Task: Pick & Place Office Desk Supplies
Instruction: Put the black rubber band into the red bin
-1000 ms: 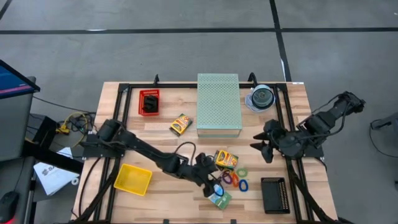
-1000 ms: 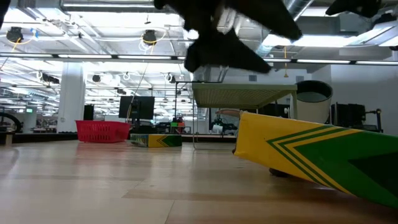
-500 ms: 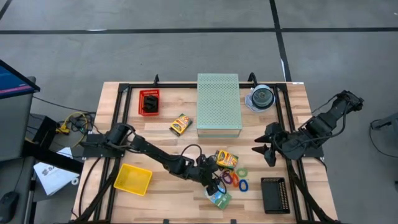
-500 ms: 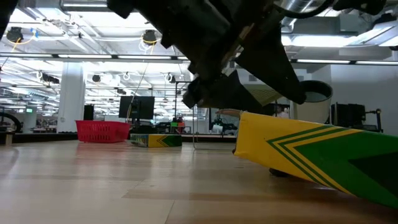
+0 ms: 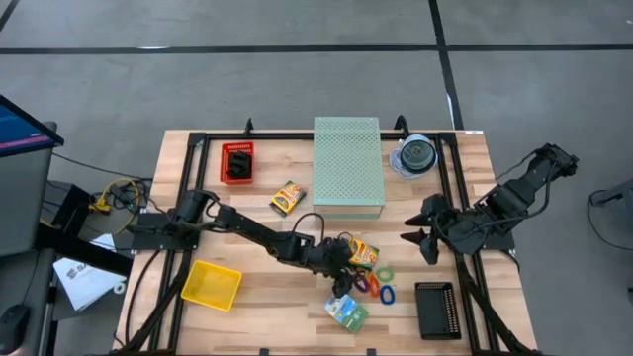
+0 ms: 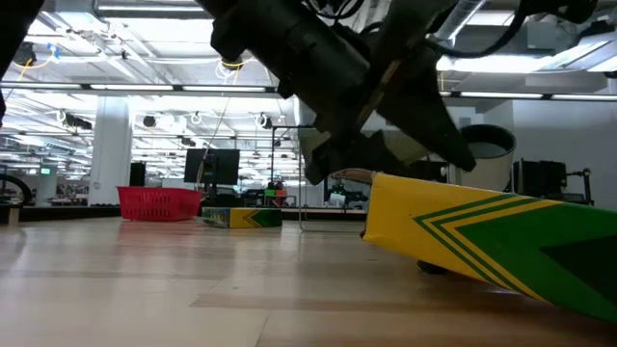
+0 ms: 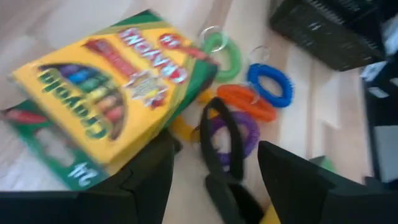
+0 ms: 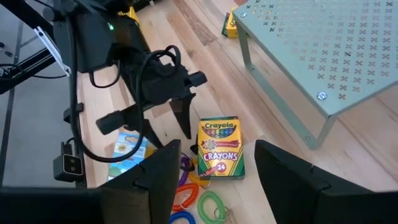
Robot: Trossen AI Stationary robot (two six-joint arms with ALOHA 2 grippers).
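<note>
My left gripper [image 5: 345, 280] hangs open, slanting down, just above the table beside the crayon box [image 5: 361, 253]. Its fingers stand either side of the purple elastic loop [image 7: 235, 133] and a black loop [image 7: 214, 140]. Orange [image 7: 247, 103], blue [image 7: 271, 84] and green [image 7: 224, 52] loops lie just beyond. A green-blue packet [image 5: 348, 312] lies flat on the near side of the gripper. My right gripper [image 5: 416, 240] waits open in the air at the right, with nothing between its fingers.
A pale green perforated box [image 5: 348, 166] stands at the far middle, a disc spindle [image 5: 415, 155] to its right. A red basket [image 5: 237, 163] and a small yellow box [image 5: 287, 198] lie far left. A yellow tray [image 5: 211, 285] sits near left, a black tray [image 5: 435, 310] near right.
My left gripper has gone from over the green-blue packet toward the far edge, sinking beside the crayon box and over the loops, and it has rolled somewhat. The packet now lies uncovered.
</note>
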